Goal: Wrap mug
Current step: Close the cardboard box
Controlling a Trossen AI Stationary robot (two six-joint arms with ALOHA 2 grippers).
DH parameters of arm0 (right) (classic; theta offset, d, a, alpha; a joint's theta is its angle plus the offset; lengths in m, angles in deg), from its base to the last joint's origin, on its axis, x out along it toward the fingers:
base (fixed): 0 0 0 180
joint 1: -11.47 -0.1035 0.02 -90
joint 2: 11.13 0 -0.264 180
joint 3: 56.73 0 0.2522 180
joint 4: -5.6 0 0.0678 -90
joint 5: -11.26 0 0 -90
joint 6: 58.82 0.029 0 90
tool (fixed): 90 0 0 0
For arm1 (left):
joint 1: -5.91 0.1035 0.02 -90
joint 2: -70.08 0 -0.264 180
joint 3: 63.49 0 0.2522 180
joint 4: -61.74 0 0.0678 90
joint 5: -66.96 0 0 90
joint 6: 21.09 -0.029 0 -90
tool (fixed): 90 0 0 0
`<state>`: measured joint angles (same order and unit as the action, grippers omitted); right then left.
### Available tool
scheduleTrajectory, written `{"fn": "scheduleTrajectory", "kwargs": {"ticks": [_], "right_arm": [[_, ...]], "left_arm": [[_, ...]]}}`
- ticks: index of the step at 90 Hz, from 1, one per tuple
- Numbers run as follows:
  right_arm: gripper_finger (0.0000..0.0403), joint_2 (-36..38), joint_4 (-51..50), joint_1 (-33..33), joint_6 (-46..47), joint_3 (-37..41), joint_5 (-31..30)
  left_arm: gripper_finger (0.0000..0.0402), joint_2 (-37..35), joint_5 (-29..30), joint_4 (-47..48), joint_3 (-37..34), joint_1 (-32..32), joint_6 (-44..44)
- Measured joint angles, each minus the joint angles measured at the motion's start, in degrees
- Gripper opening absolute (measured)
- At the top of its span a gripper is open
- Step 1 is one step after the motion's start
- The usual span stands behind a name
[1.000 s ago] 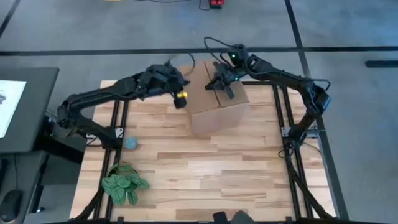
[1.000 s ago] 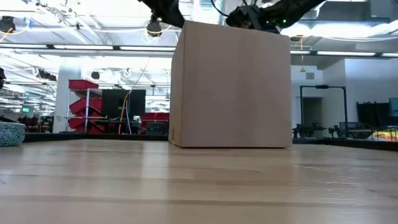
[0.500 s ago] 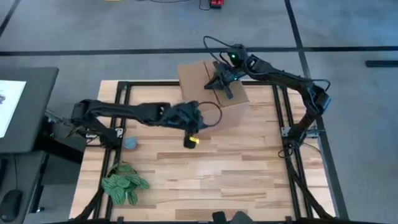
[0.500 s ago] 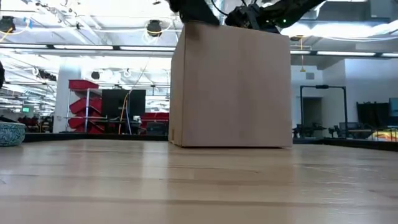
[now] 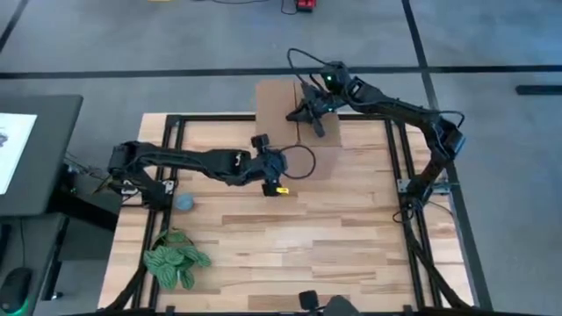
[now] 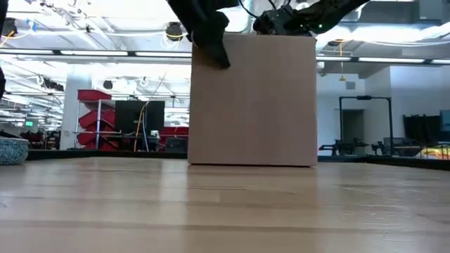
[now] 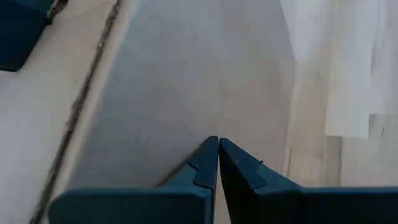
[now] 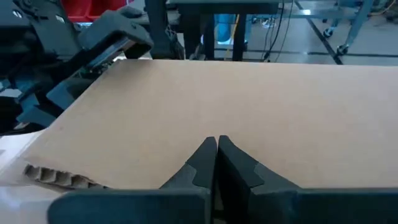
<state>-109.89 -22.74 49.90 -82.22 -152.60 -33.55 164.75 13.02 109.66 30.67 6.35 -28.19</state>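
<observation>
A brown cardboard box [image 5: 297, 132] stands on the table's far middle, its near face [image 6: 252, 98] square to the low view. My right gripper [image 5: 309, 112] is shut on top of the box. My left gripper [image 5: 262, 143] is shut at the box's near face, by its upper left corner [image 6: 214, 49]. The mug is out of view. My left gripper has its shut fingertips [image 7: 217, 146] against the box's near face [image 7: 186, 93], close to the upper left corner. It comes level from the table's middle left side. My right gripper lays its shut fingertips [image 8: 216, 146] on the box's top flap [image 8: 249, 99], slanting down from the far right. The flap lies flat, its corrugated edge [image 8: 56, 175] showing.
A small blue-green bowl [image 5: 184, 202] sits near the table's left edge, also at the low view's left [image 6: 10, 150]. A green leafy plant [image 5: 176, 256] lies at the near left corner. Bare wood [image 5: 334, 237] stretches in front of the box.
My left gripper has swung from above the box's far left corner down toward the near side, then back against the near face. The box has turned from corner-on to square-on and shifted a little toward the far left. My right gripper has stayed on top.
</observation>
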Motion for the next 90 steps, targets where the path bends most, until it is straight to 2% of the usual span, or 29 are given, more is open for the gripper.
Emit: {"fn": "scheduleTrajectory", "kwargs": {"ticks": [30,70,90], "right_arm": [[0.0000,0.55,-0.18,-0.19,1.16,-0.35,-0.24],[0.0000,0.57,-0.64,-0.19,2.22,-0.44,-0.28],[0.0000,0.61,-0.68,-0.17,2.14,-0.44,-0.31]], "left_arm": [[0.0000,-0.50,-0.26,0.37,-0.15,-2.87,3.75],[0.0000,-9.93,-1.00,6.18,-0.09,-9.53,14.95],[0.0000,-14.53,5.03,10.66,-0.09,-10.88,17.48]]}}
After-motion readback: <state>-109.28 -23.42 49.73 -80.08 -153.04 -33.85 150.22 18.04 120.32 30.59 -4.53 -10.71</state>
